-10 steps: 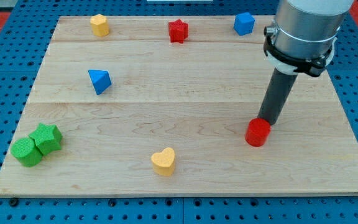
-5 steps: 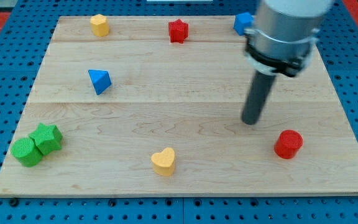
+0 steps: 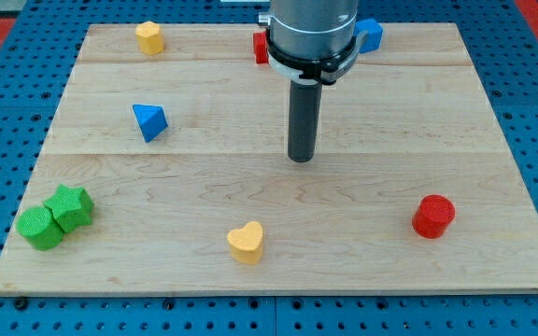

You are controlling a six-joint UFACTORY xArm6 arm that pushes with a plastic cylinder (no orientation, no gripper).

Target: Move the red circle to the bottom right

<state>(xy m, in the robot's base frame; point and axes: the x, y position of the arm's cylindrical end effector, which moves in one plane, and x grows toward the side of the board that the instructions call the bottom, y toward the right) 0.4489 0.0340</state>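
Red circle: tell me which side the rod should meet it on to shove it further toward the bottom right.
Meet the red circle on its upper-left wall, low down. My tip stands apart, up and to the view's left. The block is a short round upright cylinder, so push dead centre, or it will probably slip aside.

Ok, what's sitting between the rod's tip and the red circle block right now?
Nothing: in the camera view, only bare wooden board lies between my tip and the red circle block.

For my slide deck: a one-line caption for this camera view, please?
Rod tip rests mid-board, apart from the red circle block lying near the wooden board's bottom right.
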